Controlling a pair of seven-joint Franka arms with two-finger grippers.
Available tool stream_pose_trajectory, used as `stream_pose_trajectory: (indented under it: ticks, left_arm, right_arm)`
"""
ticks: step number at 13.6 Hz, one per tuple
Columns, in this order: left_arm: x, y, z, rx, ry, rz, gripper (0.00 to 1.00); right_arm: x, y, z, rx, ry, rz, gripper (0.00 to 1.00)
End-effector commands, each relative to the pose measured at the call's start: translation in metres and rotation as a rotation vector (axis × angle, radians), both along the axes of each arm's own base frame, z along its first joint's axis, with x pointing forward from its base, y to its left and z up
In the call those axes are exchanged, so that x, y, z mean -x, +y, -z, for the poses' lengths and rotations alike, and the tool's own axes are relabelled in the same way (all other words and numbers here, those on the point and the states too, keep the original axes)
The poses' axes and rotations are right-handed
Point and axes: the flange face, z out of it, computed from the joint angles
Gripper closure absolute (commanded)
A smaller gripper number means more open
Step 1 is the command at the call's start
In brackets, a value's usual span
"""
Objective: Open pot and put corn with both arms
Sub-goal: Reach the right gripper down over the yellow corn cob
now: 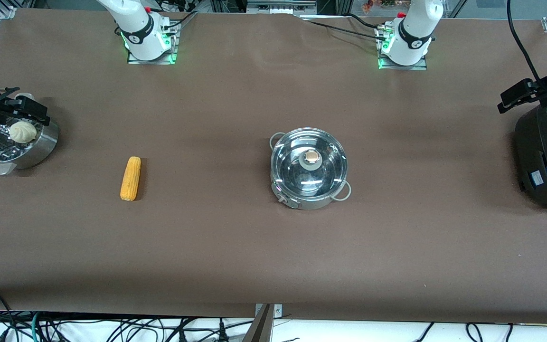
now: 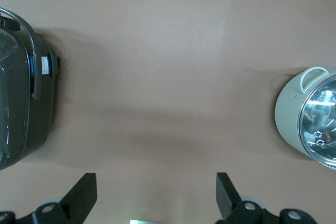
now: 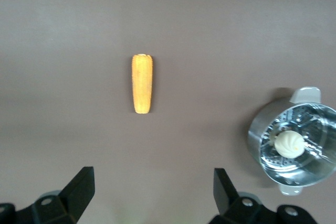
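The steel pot [image 1: 309, 190] stands mid-table with its glass lid [image 1: 309, 164] on, tan knob [image 1: 310, 156] up. It also shows in the left wrist view as the pot [image 2: 287, 114]. The yellow-orange corn [image 1: 131, 178] lies flat on the cloth toward the right arm's end, apart from the pot. My right gripper [image 3: 153, 171] hangs open and empty, high over the table beside the corn [image 3: 142, 83]. My left gripper [image 2: 155, 178] is open and empty, high over bare table between pot and cooker. In the front view the right gripper [image 1: 22, 108] and left gripper [image 1: 520, 92] show at the table's ends.
A perforated steel steamer bowl [image 1: 41, 142] holding a pale bun [image 1: 23, 131] stands at the right arm's end. A big black cooker [image 1: 546, 156] stands at the left arm's end. Brown cloth covers the table [image 1: 254, 261] between them.
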Motion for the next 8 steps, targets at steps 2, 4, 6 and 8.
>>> stream_pose_trajectory:
  ticks: [2,4,6,8]
  left_arm:
    - [-0.001,0.000,-0.006,0.013,-0.002,0.018,0.00]
    - [-0.001,0.000,-0.004,0.009,0.001,0.021,0.00]
    - [-0.001,-0.001,-0.004,0.007,0.001,0.021,0.00]
    - [-0.001,-0.001,-0.004,0.008,0.001,0.022,0.00]
  right_arm:
    - [-0.014,-0.008,0.018,-0.045,0.014,0.027,0.00]
    - [-0.019,-0.006,0.030,-0.045,0.034,0.028,0.00]
    - [-0.026,-0.005,0.048,-0.051,0.062,0.031,0.00]
    - [-0.037,-0.004,0.060,-0.063,0.037,0.033,0.00]
